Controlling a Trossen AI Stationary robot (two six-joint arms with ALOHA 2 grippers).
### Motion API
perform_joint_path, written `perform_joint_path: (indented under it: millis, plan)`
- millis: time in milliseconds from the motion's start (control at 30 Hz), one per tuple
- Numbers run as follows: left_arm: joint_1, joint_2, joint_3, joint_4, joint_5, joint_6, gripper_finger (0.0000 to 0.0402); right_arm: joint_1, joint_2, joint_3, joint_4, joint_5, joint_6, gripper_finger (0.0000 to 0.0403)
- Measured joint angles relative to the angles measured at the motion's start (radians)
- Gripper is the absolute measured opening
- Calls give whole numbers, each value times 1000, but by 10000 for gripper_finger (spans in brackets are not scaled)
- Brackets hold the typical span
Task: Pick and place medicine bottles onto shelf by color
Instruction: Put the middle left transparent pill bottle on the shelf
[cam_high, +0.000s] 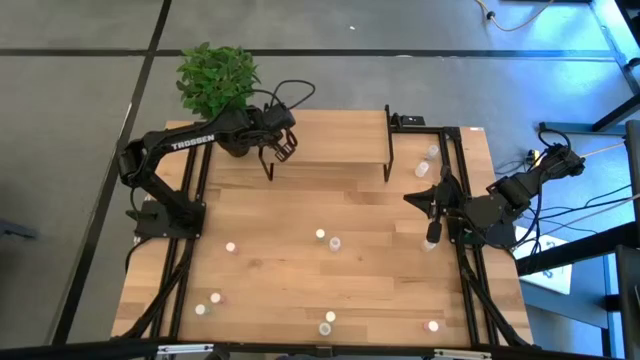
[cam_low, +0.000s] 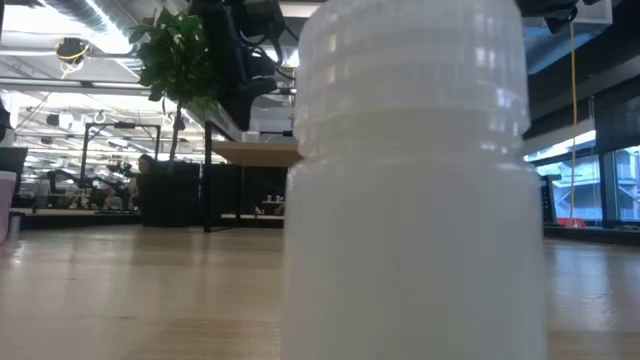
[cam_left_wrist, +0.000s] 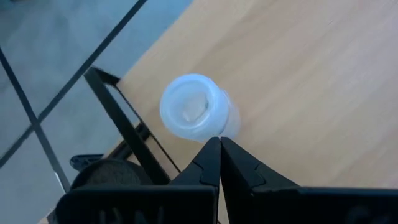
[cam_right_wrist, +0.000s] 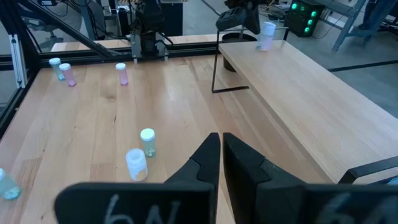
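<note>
bottle (cam_left_wrist: 196, 116) sits on the shelf (cam_high: 330, 150) corner; left gripper (cam_left_wrist: 219, 151) pressed together above it, apparently released; right gripper (cam_right_wrist: 221, 146) closed, empty, waiting.

Translucent plastic bottle (cam_left_wrist: 196, 115) on smooth light-wood shelf (cam_left_wrist: 298, 93) with matt black metal frame (cam_left_wrist: 121, 121).

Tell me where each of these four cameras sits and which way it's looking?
High view: above the table, looking straight down; shows both arms, the shelf and scattered bottles.
Low view: at tabletop height, looking level into the room; one bottle fills the picture, with the plant behind.
Left wrist view: on the left arm, looking down past the shut left gripper at a white-capped bottle on the shelf.
Right wrist view: on the right arm, looking across the table past the shut right gripper.
Shared: the right wrist view also sees that bottle and the left gripper.
</note>
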Motion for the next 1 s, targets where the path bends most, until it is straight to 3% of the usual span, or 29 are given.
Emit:
perform_joint_path:
  millis: [300, 467, 1000]
  plan:
    - [25, 0, 0, -2, -1, 2, 0, 0, 0, 0, 0, 0, 0, 23]
    - [2, 0, 0, -16, 63, -5, 0, 0, 0, 0, 0, 0, 0, 23]
    - [12, 44, 0, 26, 31, 38, 0, 0, 2, 0, -2, 0, 0, 23]
